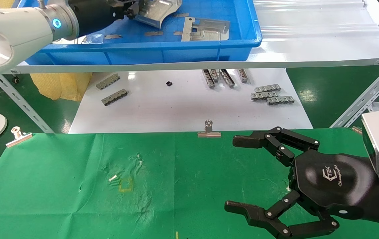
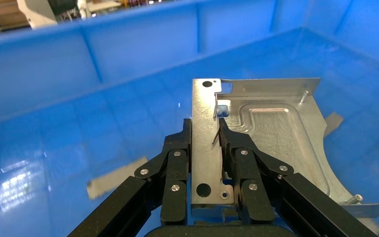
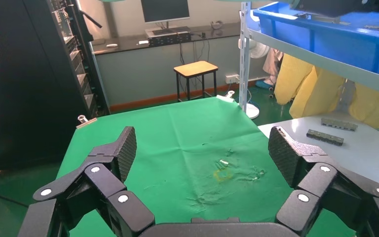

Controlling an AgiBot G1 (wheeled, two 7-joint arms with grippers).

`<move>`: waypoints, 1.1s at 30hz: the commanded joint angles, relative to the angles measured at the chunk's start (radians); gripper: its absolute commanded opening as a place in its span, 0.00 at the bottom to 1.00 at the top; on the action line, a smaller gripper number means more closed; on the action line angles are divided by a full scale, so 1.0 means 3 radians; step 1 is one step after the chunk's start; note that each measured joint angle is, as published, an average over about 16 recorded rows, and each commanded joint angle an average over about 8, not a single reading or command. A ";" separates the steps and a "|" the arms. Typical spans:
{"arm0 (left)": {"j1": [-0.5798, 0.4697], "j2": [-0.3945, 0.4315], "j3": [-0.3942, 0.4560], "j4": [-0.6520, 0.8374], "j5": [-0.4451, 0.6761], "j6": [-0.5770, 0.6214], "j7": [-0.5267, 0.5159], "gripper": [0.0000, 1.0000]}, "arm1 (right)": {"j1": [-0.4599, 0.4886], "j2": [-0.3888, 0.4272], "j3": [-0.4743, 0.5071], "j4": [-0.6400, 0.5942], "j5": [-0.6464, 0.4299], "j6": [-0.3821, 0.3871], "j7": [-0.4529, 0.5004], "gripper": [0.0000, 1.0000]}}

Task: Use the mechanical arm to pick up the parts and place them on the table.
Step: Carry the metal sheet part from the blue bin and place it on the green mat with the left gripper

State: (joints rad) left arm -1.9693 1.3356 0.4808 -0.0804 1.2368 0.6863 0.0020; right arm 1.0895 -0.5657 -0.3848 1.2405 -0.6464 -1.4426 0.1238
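My left gripper (image 1: 130, 12) reaches into the blue tray (image 1: 176, 49) and is shut on the bent edge of a silver stamped part (image 1: 157, 11). In the left wrist view the jaws of the left gripper (image 2: 205, 129) clamp that part (image 2: 271, 133) by its edge strip, with the tray floor behind it. A second part (image 1: 206, 29) lies flat in the tray. My right gripper (image 1: 234, 172) is open and empty over the right side of the green table (image 1: 76, 186); the right wrist view shows it (image 3: 202, 148) open over the cloth (image 3: 177, 143).
A white glossy board (image 1: 182, 106) behind the table holds grey ribbed bars (image 1: 272, 94). Silver binder clips (image 1: 209, 130) grip the cloth's far edge. A yellow mark (image 1: 125, 185) sits mid-table. The tray stands on a white shelf (image 1: 309, 46) with slanted metal legs.
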 commanded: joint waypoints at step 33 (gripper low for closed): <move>0.0776 -0.1397 0.0074 -0.0951 -0.0527 0.3046 0.1298 0.00 | 0.0000 0.0000 0.0000 0.0000 0.0000 0.0000 0.0000 1.00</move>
State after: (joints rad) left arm -1.7426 0.9237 0.5109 -0.3540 1.0889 1.5973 0.3989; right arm 1.0895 -0.5656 -0.3848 1.2405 -0.6463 -1.4426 0.1238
